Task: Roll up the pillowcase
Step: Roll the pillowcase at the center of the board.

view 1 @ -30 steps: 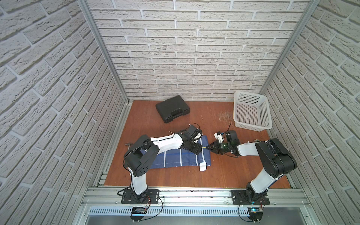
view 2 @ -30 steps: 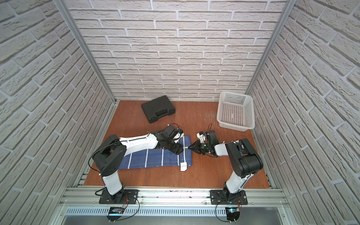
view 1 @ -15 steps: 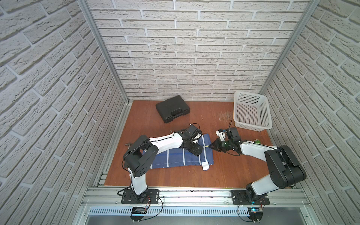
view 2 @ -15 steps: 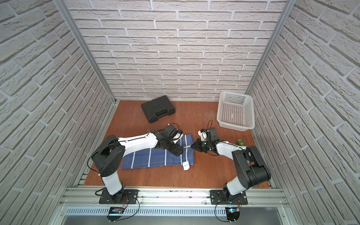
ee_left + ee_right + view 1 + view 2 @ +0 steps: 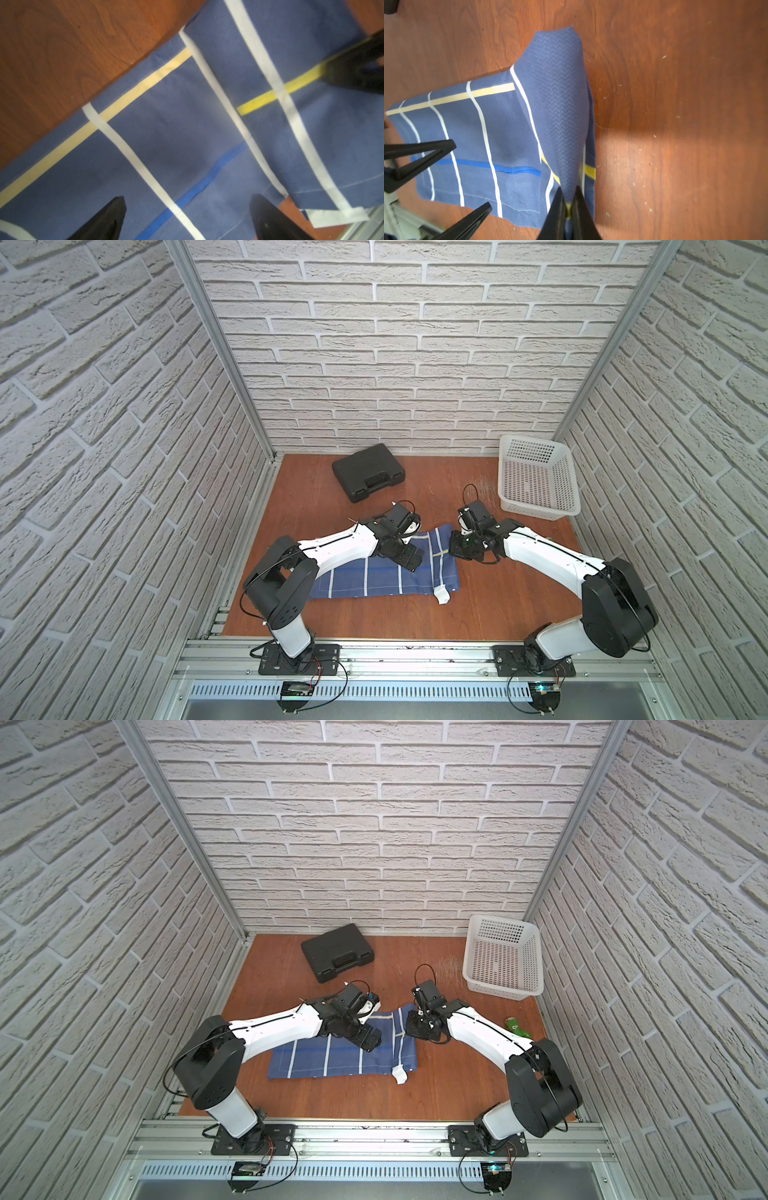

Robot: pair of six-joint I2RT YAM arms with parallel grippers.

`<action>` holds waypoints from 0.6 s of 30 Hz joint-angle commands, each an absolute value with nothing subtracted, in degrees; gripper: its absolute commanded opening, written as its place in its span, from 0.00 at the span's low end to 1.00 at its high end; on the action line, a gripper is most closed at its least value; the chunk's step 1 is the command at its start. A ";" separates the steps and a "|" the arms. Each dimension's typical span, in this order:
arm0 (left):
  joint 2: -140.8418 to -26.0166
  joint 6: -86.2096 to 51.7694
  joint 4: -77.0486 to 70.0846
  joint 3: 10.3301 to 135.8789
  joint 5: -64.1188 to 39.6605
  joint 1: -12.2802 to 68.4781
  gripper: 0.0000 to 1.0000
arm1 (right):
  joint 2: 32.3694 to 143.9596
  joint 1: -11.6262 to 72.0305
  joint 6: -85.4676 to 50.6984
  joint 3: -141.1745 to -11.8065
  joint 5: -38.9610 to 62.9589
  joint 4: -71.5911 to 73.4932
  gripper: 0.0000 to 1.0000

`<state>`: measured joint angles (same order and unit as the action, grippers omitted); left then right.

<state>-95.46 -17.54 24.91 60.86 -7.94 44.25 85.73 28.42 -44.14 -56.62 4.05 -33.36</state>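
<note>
On the reddish wood-grain counter [image 5: 478, 614] the pillowcase [image 5: 365, 583] lies as a flat rectangle of woven blue cloth, gridded with thin white lines, with a white label [image 5: 441, 595] at its near right corner. Over its middle the left end effector [image 5: 187, 207] hangs spread wide, gripping nothing. At its right edge the right end effector [image 5: 568, 194] pinches a raised fold by the yellow stripe [image 5: 589, 171]. Beyond the pillowcase sit a black moulded case [image 5: 368, 477] and a white perforated basket [image 5: 536, 485].
</note>
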 commanded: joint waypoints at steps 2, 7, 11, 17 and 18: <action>-91.96 -16.89 23.93 57.32 -7.73 42.60 0.98 | 89.32 33.21 -50.28 -62.57 -7.58 -43.23 0.13; -88.33 -17.80 22.17 52.44 -7.82 40.42 0.98 | 94.74 37.21 -54.64 -69.53 -12.21 -49.92 0.16; -85.35 -18.27 21.11 49.27 -8.00 38.91 0.98 | 100.28 41.18 -54.59 -77.19 -17.65 -56.52 0.18; -81.39 -19.76 20.12 45.54 -8.00 37.38 0.98 | 104.26 43.75 -53.97 -81.84 -15.50 -55.57 0.23; -80.84 -20.07 20.00 44.99 -7.91 37.22 0.98 | 104.81 43.91 -53.55 -82.36 -14.69 -54.90 0.24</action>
<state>-82.67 -18.92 22.04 46.50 -7.92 37.87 103.92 43.20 -53.41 -80.68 -14.28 -53.69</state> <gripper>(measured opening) 0.983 0.238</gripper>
